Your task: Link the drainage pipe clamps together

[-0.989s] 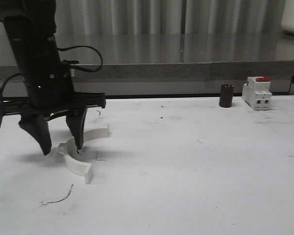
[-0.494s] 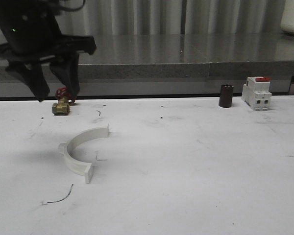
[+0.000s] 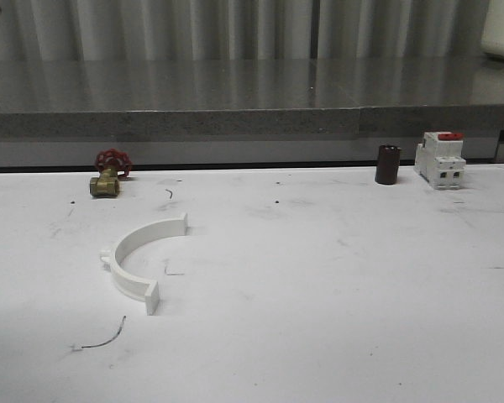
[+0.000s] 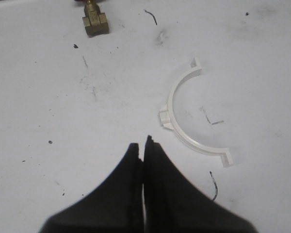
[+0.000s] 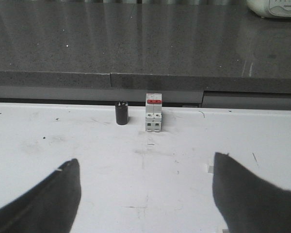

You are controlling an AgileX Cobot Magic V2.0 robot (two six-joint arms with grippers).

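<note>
One white half-ring clamp [image 3: 139, 260] lies flat on the white desk [image 3: 336, 319], toward its left side and about midway between the near and far edges. Its open side faces right, its two flat end tabs point that way, and a small ear sticks out on its left curve. Nothing touches it. Only the end tabs of a second half-ring are visible, beside the right hand's right finger, so as far as can be judged the joining is not done: a partner piece has yet to be brought to this one and the end tabs mated.

The left wrist view looks down on the same clamp from above, showing the full arc, both tabs and the ear, with the left hand [image 4: 143, 145] near it but apart, its two dark fingers pressed together and holding nothing. A brass valve [image 4: 95, 22] sits further off toward the back edge.

The right wrist view shows the right hand [image 5: 145, 187] spread wide and empty, facing the back right of the desk, where a dark cylinder [image 5: 121, 112] stands just beside a white breaker [image 5: 153, 112] with a red switch.
</note>
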